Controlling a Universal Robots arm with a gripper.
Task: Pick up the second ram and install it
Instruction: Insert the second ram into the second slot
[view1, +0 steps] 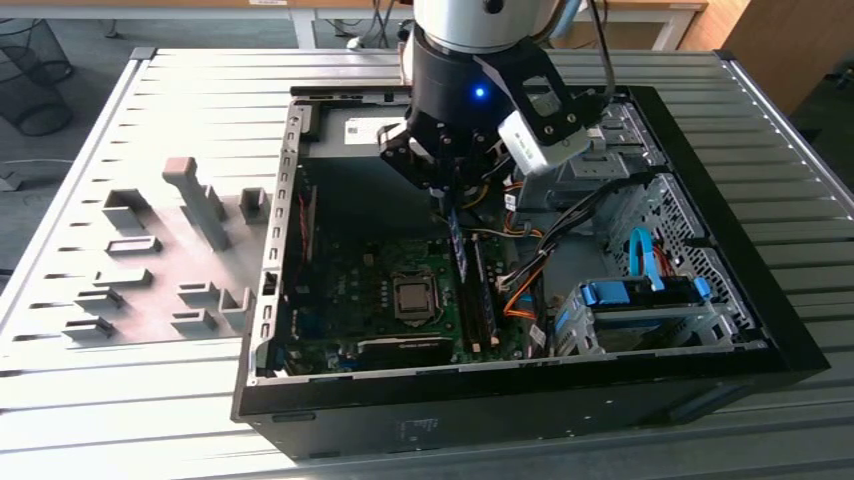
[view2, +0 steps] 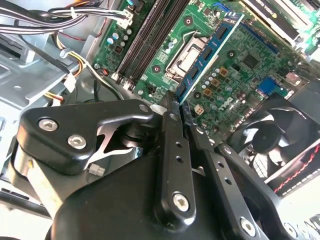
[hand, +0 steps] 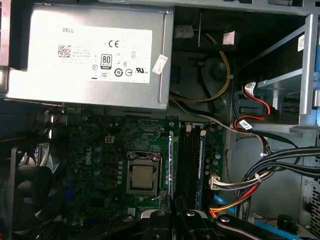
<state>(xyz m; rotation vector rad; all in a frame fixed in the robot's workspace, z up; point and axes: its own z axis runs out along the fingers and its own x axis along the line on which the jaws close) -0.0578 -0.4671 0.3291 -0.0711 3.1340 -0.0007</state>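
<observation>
I hold the second ram (view2: 207, 50) pinched by its upper edge between my fingers (view2: 172, 150), which press flat against both faces of the stick. My gripper (view1: 447, 185) hangs inside the open computer case (view1: 787, 350), over the motherboard (view1: 360, 290), with the stick hanging edge-down toward the memory slots (hand: 189, 165) that run beside the processor socket (hand: 142, 175).

As I judge it, the pick is done and the install is partly under way — the stick is lined up along the slots, but I cannot tell whether its lower edge has seated. One blue module (hand: 201, 165) already stands in a slot on the side away from the socket.

Room is tight: the cable bundle (hand: 270, 170) lies near the slots toward the drive cage (view1: 641, 310), and the power supply (hand: 90, 55) closes off the case's far end.
</observation>
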